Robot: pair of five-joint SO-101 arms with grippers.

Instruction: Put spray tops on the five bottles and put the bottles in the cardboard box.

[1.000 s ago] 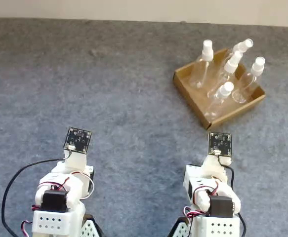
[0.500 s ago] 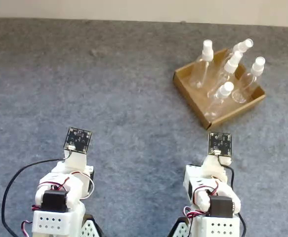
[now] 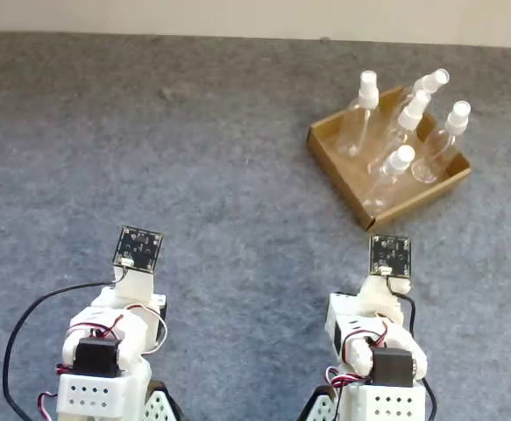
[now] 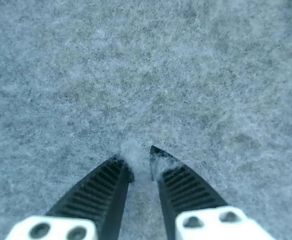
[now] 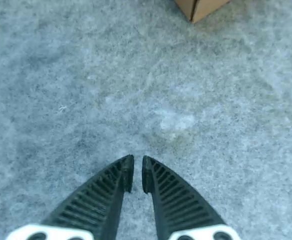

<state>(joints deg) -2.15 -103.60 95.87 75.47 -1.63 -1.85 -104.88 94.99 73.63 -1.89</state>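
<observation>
Several clear bottles [image 3: 392, 151] with white spray tops [image 3: 400, 158] stand inside the cardboard box [image 3: 325, 151] at the far right of the grey carpet. A corner of that box [image 5: 200, 8] shows in the right wrist view. Both arms are folded back at the near edge, only the left one far from the box. My left gripper [image 4: 139, 159] hangs just over the carpet, its black fingertips nearly together with nothing between them. My right gripper [image 5: 134, 172] is shut too, also holding nothing.
Grey carpet [image 3: 167, 149] covers the whole table. The left arm's base [image 3: 106, 368] and the right arm's base [image 3: 378, 368] sit at the near edge. A pale wall strip [image 3: 255, 16] runs along the far side.
</observation>
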